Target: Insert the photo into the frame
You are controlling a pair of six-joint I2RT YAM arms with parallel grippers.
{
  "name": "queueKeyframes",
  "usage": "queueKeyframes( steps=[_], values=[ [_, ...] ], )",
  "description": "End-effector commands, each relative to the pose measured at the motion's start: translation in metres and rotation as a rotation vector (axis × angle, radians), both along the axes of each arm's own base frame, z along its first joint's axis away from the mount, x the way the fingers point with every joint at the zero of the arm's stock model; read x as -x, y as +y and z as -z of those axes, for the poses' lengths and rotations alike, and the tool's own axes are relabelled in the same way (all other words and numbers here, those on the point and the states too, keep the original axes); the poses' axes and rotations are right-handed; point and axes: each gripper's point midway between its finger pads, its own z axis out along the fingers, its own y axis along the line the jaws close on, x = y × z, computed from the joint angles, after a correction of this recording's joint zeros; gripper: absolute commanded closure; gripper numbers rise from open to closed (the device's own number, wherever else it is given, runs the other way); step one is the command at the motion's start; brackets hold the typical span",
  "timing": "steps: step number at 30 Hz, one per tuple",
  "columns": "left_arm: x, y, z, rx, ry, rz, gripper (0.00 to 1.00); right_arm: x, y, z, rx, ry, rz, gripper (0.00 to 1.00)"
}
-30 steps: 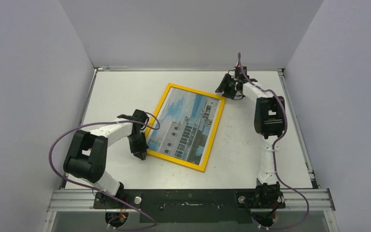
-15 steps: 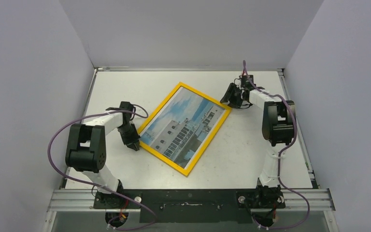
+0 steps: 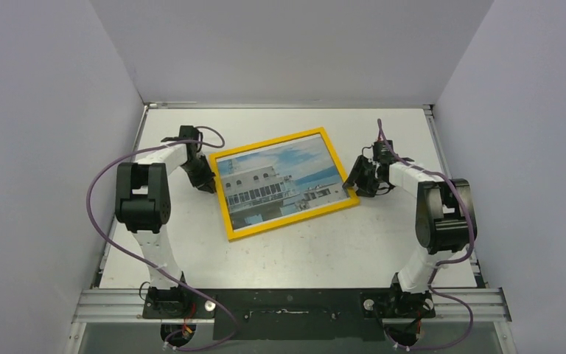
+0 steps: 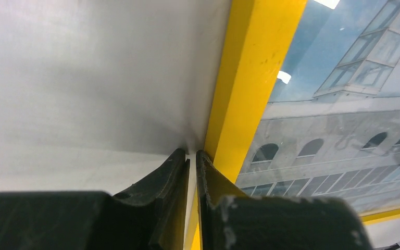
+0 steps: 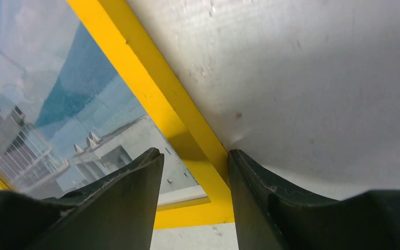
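Frame [image 3: 293, 219], yellow border, lies flat mid-bench [image 3: 191, 251], slightly skewed. Photo [image 3: 280, 181] of white buildings and blue sky sits inside it, face up.

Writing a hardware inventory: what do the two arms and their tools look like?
The left arm and right arm: white links, bulky black joints, a purple cable along each. The left tool and right tool: black, two tapered fingers each.

light: bright, even, overhead | shadows: soft | glare: lamp spots on photo [image 4: 338, 104] | blur: wrist-view foreground
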Motion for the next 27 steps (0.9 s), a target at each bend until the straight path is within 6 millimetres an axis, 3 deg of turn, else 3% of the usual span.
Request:
queueKeyframes(
  steps=[1,4,9,14,17,20,21,22,23,24,27],
  values=[
    [-0.051,-0.032,-0.018,0.148,-0.134,0.057,0.89,0.014,0.019,-0.029,-0.056,-0.044,-0.001,0.51],
    [-0.066,-0.031,-0.024,0.139,-0.159,0.059,0.88,0.015,0.010,-0.035,-0.009,-0.056,0.020,0.51],
    [-0.070,-0.002,-0.031,-0.009,-0.163,0.020,0.84,0.004,-0.020,-0.063,0.151,-0.112,0.096,0.49],
    [-0.059,0.031,-0.047,-0.124,-0.185,-0.039,0.73,-0.002,-0.056,-0.113,0.313,-0.228,0.202,0.41],
    [-0.051,0.042,-0.077,-0.171,-0.259,-0.055,0.66,-0.001,-0.071,-0.143,0.372,-0.297,0.234,0.36],
    [-0.040,0.043,-0.114,-0.174,-0.364,-0.058,0.54,0.004,-0.081,-0.165,0.422,-0.359,0.250,0.31],
    [-0.037,0.043,-0.127,-0.171,-0.407,-0.063,0.45,0.007,-0.084,-0.175,0.432,-0.390,0.258,0.28],
    [-0.030,0.042,-0.138,-0.170,-0.443,-0.066,0.34,0.009,-0.086,-0.181,0.445,-0.412,0.268,0.26],
    [-0.024,0.043,-0.150,-0.172,-0.481,-0.071,0.08,0.011,-0.089,-0.187,0.455,-0.429,0.279,0.24],
    [-0.018,0.044,-0.162,-0.175,-0.519,-0.078,0.03,0.014,-0.091,-0.194,0.463,-0.447,0.289,0.20],
    [0.000,0.046,-0.196,-0.192,-0.646,-0.091,0.03,0.021,-0.094,-0.208,0.474,-0.483,0.309,0.14]
  ],
)
